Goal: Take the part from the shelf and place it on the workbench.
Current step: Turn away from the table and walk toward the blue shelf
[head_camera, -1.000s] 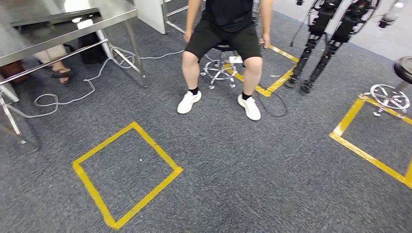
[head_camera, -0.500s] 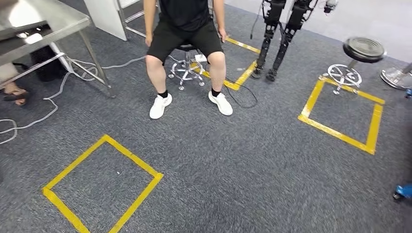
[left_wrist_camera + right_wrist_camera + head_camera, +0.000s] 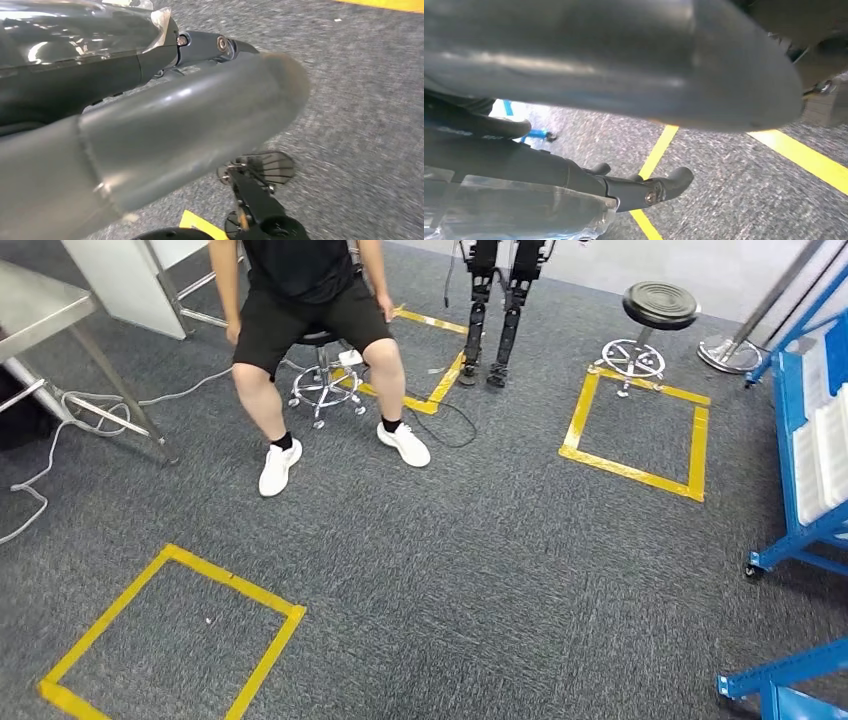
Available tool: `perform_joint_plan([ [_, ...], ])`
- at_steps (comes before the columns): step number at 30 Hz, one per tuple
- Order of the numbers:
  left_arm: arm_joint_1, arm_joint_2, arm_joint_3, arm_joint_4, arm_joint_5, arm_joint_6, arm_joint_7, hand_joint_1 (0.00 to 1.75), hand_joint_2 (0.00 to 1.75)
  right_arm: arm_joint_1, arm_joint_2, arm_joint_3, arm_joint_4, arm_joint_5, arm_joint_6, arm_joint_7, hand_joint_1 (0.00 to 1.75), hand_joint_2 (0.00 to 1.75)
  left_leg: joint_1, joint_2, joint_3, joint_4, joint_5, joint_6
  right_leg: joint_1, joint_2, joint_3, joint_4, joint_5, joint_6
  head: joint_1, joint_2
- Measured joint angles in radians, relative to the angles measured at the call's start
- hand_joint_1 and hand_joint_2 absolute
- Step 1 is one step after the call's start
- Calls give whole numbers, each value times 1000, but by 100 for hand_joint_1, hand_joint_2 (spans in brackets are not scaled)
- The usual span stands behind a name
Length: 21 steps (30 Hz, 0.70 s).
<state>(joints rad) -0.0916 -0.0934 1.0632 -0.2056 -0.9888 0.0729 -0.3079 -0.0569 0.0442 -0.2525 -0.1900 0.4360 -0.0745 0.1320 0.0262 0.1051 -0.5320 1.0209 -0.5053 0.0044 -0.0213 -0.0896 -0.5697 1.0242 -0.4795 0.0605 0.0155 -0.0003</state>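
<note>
Grey carpet (image 3: 480, 570) fills the head view, with an open stretch down the middle between a yellow tape square (image 3: 175, 635) near the lower left and a second yellow tape square (image 3: 640, 430) further off to the right. At the right edge stands a blue shelf (image 3: 815, 455) on castors, its white bins facing in; another blue frame piece (image 3: 785, 680) juts in at the lower right corner. No part can be made out on the shelf from here. At the far left, the corner and legs of a steel workbench (image 3: 45, 310) show, with cables trailing on the carpet beside them. A seated person (image 3: 310, 330) in white shoes sits on a stool beyond the open stretch; behind stand another robot's dark legs (image 3: 500, 310), and a black round stool (image 3: 655, 310) rests by the far tape square.

The left hand (image 3: 200, 47) hangs over the carpet in its wrist view — thick grey thumb across the middle, darker fingers (image 3: 220, 44) lying straight along it, holding nothing. The right hand (image 3: 634, 187) hangs likewise above yellow tape lines — its dark fingers (image 3: 669, 181) slightly curled, apart from the thumb, with nothing between them
</note>
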Motion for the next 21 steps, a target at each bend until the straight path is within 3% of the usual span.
perform_joint_plan([
  [2, -3, 0, 0, 0, 0, 0, 1, 0, 0, 0, 1, 0, 0, 0, 0, 0, 0, 0, 2, 20, 13, -5, -5, -15, 7, 19, -4, 1, 3, -21, -2, 0],
  [3, -5, -1, 0, 0, 0, 0, 1, 0, 0, 1, 0, 0, 0, 0, 0, 0, 0, 0, 5, 13, 16, -3, -12, -22, 2, 31, -2, -1, 5, -30, -4, 0],
  [5, -6, -1, 0, 0, -3, 0, 1, 0, 0, 1, 0, 0, 0, 1, -2, 0, 0, 0, 10, -37, -2, 49, -54, -29, -8, 56, 3, -5, 12, -47, -8, 0],
  [7, -2, -1, 0, 0, -6, 1, 1, 0, 0, 0, 2, 0, 0, 2, -6, 1, 0, 0, 10, -90, -60, 177, -127, -25, -3, 80, 0, -5, 14, -61, -11, 0],
  [8, 1, -1, 0, 0, -8, 2, 1, 0, 0, 1, 3, 0, 0, 2, -9, 1, 0, 0, 8, -100, -92, 240, -151, -23, 2, 95, -1, -5, 14, -64, -11, 0],
  [9, 4, -2, 0, 0, -11, 3, 1, 0, 0, 2, 4, 0, 0, 2, -13, 1, 0, 0, 7, -105, -113, 277, -157, -20, 7, 110, 0, -4, 14, -66, -11, 0],
  [10, 5, -2, 0, 0, -17, 3, 1, 0, 0, 3, 5, 0, 0, 3, -17, 2, 0, 0, 6, -108, -116, 272, -138, -16, 11, 127, 2, -4, 14, -66, -10, 0],
  [11, 5, -2, -1, 0, -23, 3, 1, 0, 0, 5, 5, 0, 0, 6, -21, 4, 0, 0, 6, -113, -99, 226, -100, -12, 13, 143, 5, -3, 13, -66, -11, 0],
  [13, 6, -2, -1, 0, -33, 3, 1, 0, 0, 5, 8, 0, 0, 11, -28, 8, 0, 0, 6, -150, -45, 90, -26, -1, 17, 170, 6, -1, 13, -64, -10, 0],
  [15, 6, -2, -2, 0, -39, 3, 0, 0, 0, 3, 12, 0, 0, 14, -32, 10, 0, 0, 3, -177, -19, 20, -2, 6, 18, 192, -2, 1, 15, -57, -9, 0],
  [17, 4, -4, -2, 0, -40, 3, -1, 0, 0, 6, 13, 0, 0, 16, -33, 10, 0, 0, -3, -161, -16, 10, 1, 15, 15, 209, -12, -1, 19, -45, -10, 0],
  [19, 3, -6, -2, 0, -41, 3, -2, 0, 0, 9, 13, 0, 0, 17, -33, 10, 0, 0, -3, -137, -9, -4, 9, 30, 16, 174, -31, 26, 5, -39, -8, 0],
  [21, 4, -7, -2, 0, -41, 3, -2, 0, 0, 8, 14, 0, 0, 17, -33, 10, 0, 0, -4, -111, -4, -13, 12, 38, 14, 120, -82, 124, -43, -41, -4, 0],
])
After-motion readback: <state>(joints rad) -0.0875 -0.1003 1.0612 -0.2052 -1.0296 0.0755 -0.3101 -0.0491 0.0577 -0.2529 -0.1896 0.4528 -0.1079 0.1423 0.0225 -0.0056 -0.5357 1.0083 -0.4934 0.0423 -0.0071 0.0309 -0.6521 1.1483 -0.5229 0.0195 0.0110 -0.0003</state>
